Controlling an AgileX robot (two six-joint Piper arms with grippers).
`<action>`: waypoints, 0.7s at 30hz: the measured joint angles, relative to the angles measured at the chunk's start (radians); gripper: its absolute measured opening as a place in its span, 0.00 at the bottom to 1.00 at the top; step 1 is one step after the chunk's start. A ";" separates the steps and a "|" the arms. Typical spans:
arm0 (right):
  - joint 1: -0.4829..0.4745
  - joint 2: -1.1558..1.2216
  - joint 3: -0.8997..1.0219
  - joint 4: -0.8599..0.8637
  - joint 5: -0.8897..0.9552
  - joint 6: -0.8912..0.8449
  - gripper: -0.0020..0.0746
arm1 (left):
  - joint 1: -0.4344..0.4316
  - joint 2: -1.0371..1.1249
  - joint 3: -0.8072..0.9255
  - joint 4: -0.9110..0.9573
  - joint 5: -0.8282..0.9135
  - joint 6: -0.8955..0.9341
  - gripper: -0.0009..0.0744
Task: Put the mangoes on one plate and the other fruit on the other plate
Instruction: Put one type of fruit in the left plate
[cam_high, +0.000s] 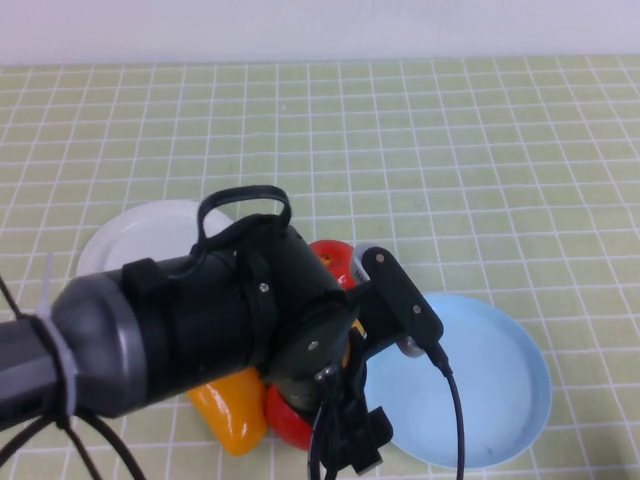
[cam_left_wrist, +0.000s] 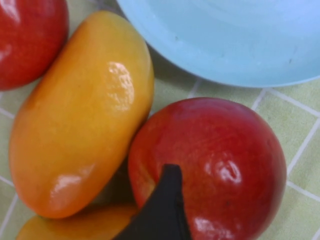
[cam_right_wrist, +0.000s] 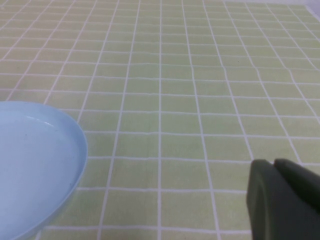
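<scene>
My left arm (cam_high: 200, 330) reaches down over the fruit pile and hides its own gripper in the high view. In the left wrist view the left gripper (cam_left_wrist: 250, 200) hangs open right over a red fruit (cam_left_wrist: 215, 150). Only one black finger (cam_left_wrist: 165, 210) shows, at that fruit's side. A mango (cam_left_wrist: 85, 110) lies against this fruit, and the second mango (cam_left_wrist: 65, 227) peeks in beside it. The other red fruit (cam_high: 335, 260) lies behind the arm. The light blue plate (cam_high: 490, 380) and the white plate (cam_high: 140, 235) hold nothing. Over bare cloth, my right gripper (cam_right_wrist: 274, 162) is shut on nothing.
A green checked cloth (cam_high: 450, 150) covers the whole table. The fruits lie bunched between the two plates, close to the blue plate's rim (cam_left_wrist: 165, 45). The right arm does not show in the high view.
</scene>
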 joint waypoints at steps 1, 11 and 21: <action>0.000 0.000 0.000 0.000 0.000 0.000 0.01 | -0.002 0.006 0.000 0.000 -0.002 -0.005 0.90; 0.000 0.000 0.000 0.000 0.000 0.000 0.01 | -0.002 0.033 0.000 0.071 -0.006 -0.057 0.90; 0.000 0.000 0.000 0.000 0.000 0.000 0.01 | -0.002 0.049 0.000 0.076 0.027 -0.097 0.90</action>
